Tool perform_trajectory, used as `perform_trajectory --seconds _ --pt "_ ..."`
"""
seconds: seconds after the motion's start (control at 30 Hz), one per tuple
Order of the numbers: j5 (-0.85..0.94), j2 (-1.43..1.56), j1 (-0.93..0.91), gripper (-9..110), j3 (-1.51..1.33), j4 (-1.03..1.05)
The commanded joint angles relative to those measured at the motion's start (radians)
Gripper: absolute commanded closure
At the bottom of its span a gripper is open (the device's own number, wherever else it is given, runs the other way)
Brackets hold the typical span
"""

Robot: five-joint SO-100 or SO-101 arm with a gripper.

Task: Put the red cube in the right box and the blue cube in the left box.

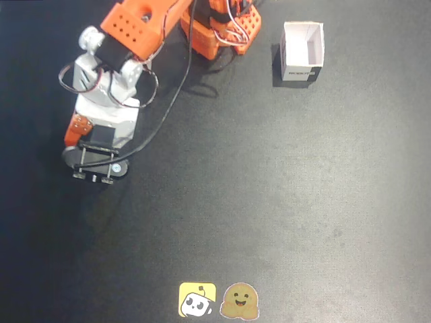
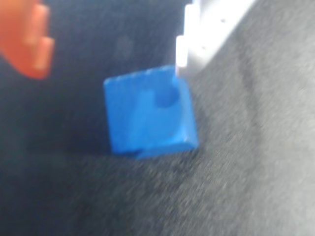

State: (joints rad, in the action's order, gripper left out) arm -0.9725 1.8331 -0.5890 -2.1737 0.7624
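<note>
In the wrist view the blue cube (image 2: 147,113) lies on the dark mat between my gripper's (image 2: 110,64) fingers. The white finger (image 2: 202,34) is above the cube's upper right corner. The orange finger (image 2: 27,39) stands well apart at the upper left, so the gripper is open. In the fixed view the arm hangs over the mat's left side, with the gripper (image 1: 81,134) under it; the blue cube is hidden there. The right box (image 1: 302,50), white with a black label band, stands at the back right. The red cube and the left box are out of view.
The arm's orange base (image 1: 222,27) sits at the top centre, with a black cable trailing to the wrist. Two stickers, a yellow one (image 1: 197,299) and a brown one (image 1: 240,301), lie at the front edge. The black mat (image 1: 283,202) covers the table.
</note>
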Motion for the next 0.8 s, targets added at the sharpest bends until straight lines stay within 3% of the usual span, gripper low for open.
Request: perform_trajectory --seconds 0.0,0.77 --pt "0.037 -0.009 0.009 78 0.052 -0.032" --pt "0.038 -0.15 0.046 78 0.032 -0.169"
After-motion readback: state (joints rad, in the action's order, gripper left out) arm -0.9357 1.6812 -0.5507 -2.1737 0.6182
